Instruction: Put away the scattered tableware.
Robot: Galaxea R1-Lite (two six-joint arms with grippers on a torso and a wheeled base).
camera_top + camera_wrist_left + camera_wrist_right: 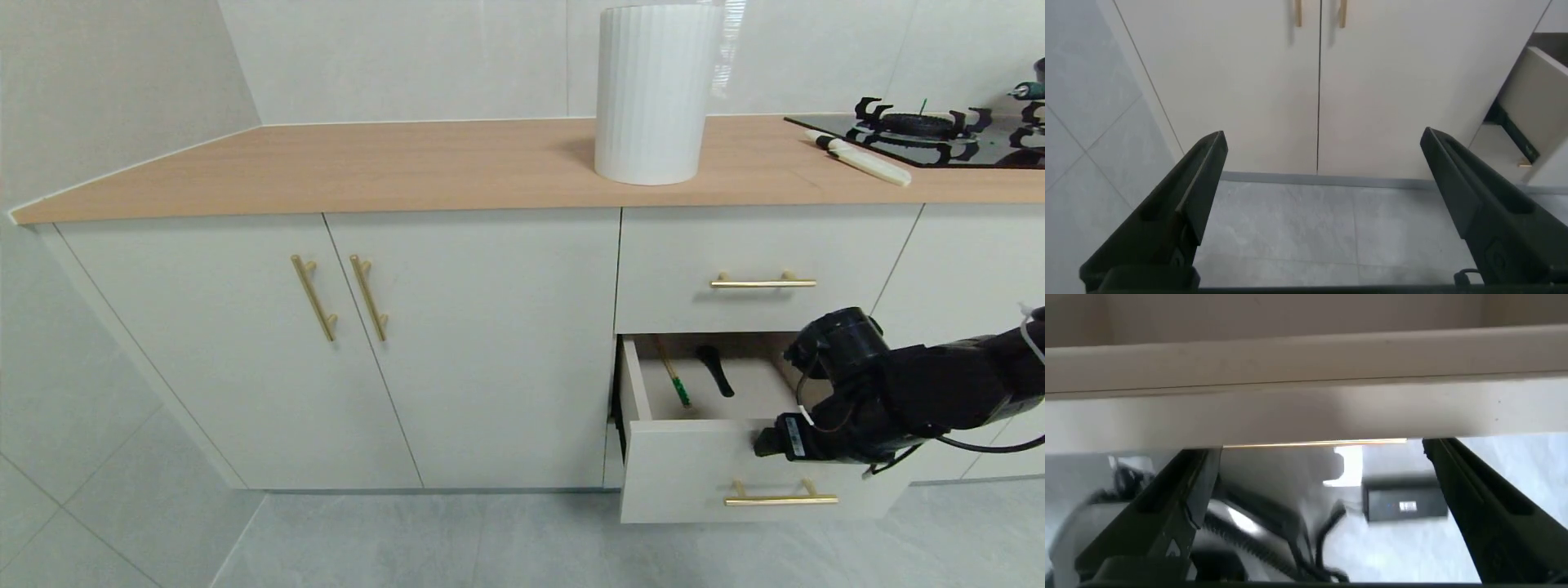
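Nearly done, judging by the green-tipped chopsticks [673, 377] and the black utensil [717, 376] already lying in the open drawer [635, 384] at lower right of the head view. Only the drawer is left to shut; the white item [857, 159] at upper right stays where it is, lying on the countertop [367, 163] with one end on the edge of the hob [922, 143]. Released on both sides: right gripper [767, 445] spread at the drawer's front panel, left gripper [1319, 212] spread on nothing, low before the cabinet doors [1319, 82].
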